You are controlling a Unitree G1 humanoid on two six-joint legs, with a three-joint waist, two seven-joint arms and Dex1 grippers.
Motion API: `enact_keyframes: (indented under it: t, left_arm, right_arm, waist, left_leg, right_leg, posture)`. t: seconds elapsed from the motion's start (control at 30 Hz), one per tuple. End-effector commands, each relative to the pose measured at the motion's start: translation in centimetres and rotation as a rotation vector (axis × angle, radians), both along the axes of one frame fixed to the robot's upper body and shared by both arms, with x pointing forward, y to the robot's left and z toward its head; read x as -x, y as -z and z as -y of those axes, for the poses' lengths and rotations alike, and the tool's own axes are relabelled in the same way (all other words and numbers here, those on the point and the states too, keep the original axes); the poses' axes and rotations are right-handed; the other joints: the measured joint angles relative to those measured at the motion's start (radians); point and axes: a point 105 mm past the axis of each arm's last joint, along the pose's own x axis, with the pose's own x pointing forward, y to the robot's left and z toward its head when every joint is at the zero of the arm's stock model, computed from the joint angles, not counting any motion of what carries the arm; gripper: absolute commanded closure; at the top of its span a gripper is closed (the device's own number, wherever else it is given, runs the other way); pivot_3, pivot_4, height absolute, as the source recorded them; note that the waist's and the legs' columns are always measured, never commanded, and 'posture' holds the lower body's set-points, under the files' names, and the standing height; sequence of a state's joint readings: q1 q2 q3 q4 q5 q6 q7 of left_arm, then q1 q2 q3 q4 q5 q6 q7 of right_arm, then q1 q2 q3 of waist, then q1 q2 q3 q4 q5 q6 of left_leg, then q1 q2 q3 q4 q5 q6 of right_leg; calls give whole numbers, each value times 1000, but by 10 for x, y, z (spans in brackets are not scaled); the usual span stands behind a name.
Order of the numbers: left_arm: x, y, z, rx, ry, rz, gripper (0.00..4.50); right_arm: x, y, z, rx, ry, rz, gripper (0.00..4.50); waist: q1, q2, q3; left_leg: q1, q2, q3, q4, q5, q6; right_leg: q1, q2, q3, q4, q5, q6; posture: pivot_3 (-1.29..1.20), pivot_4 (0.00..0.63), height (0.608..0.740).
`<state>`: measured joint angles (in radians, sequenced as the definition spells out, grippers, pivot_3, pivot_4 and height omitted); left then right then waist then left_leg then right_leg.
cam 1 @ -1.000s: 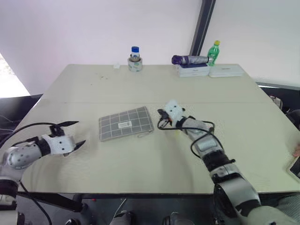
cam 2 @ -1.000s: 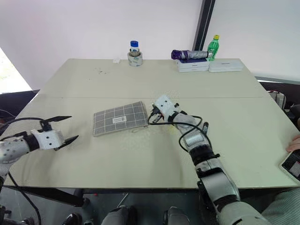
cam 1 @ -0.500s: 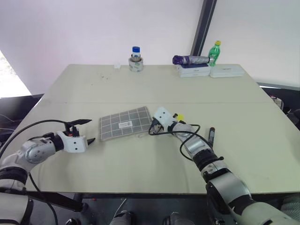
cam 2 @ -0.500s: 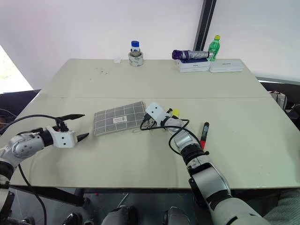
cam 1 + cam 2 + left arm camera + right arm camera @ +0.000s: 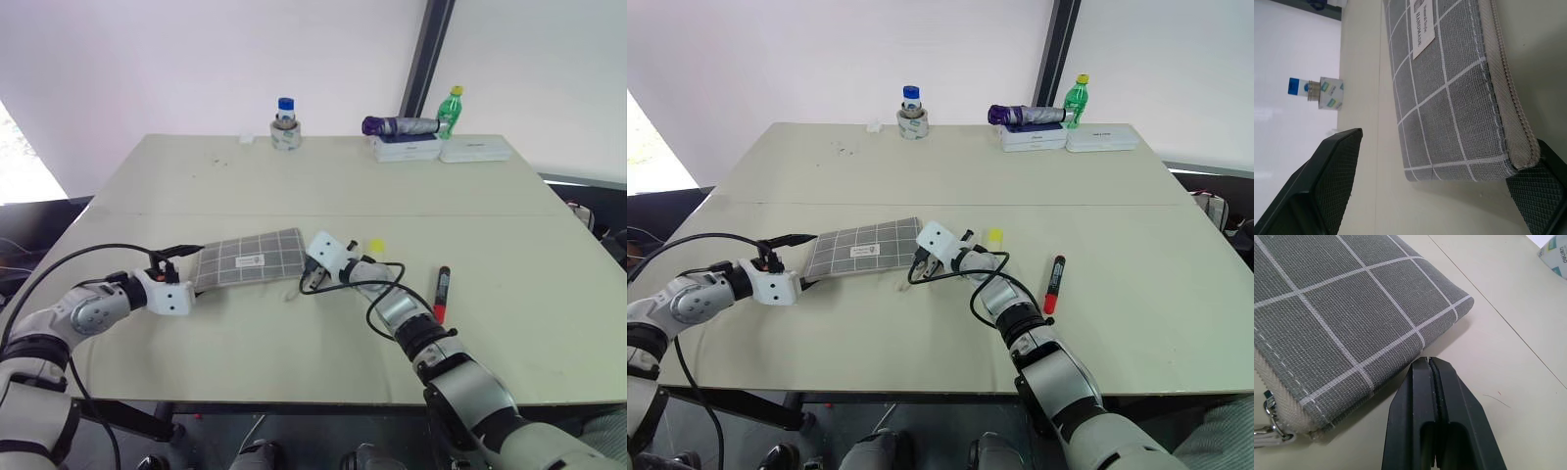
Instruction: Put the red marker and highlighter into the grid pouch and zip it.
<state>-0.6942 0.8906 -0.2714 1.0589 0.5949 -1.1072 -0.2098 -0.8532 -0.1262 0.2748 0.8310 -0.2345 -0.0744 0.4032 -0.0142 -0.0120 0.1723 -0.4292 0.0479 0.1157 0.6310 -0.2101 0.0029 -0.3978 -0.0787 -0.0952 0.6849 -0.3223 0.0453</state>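
While the grid pouch (image 5: 865,251) lies flat at frame centre-left, still zipped, long axis running left-right, the left gripper (image 5: 795,260) stands wide open and empty with its jaws straddling the pouch's left short end. Right gripper (image 5: 921,266), fully closed on nothing, sits just off the right end by the zipper pull. Highlighter (image 5: 993,236) and red marker (image 5: 1053,283) lie further right, nearer the right arm.
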Motion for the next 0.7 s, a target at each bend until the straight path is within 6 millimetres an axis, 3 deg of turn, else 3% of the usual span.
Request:
enact_keyframes:
  t: [0.03,0.13,0.37,0.5,0.7]
  left_arm:
    - [4,14,5,-15,23,-56,0]
    - [5,17,4,5,14,-78,837]
    - [8,14,6,91,17,-107,4386]
    - [10,10,7,158,20,-131,4452]
    - [0,-7,6,452,-65,-208,4452]
  right_arm:
    - [0,-13,-7,-19,-31,43,4471]
    - [1,-13,-6,-25,-26,43,4500]
    - [0,-15,-4,-33,-30,42,4500]
    - [-1,-16,-1,-43,-16,39,4500]
    - [-5,-32,10,-82,-1,63,4500]
  waist:
    - [0,0,0]
    - [0,0,0]
    - [-5,0,0]
    - [-7,0,0]
    - [-6,0,0]
  left_leg:
    - [0,0,0,0,0,0]
    - [0,0,0,0,0,0]
    - [0,0,0,0,1,-2]
    - [0,0,0,0,1,-2]
    - [0,0,0,0,2,-3]
  right_leg:
    - [0,0,0,0,0,0]
    - [0,0,0,0,0,0]
    - [0,0,0,0,0,0]
    - [0,0,0,0,0,0]
    - [0,0,0,0,0,0]
  posture:
    - [0,150,737]
    - [0,150,737]
    - [0,150,737]
    - [0,150,737]
    - [0,150,737]
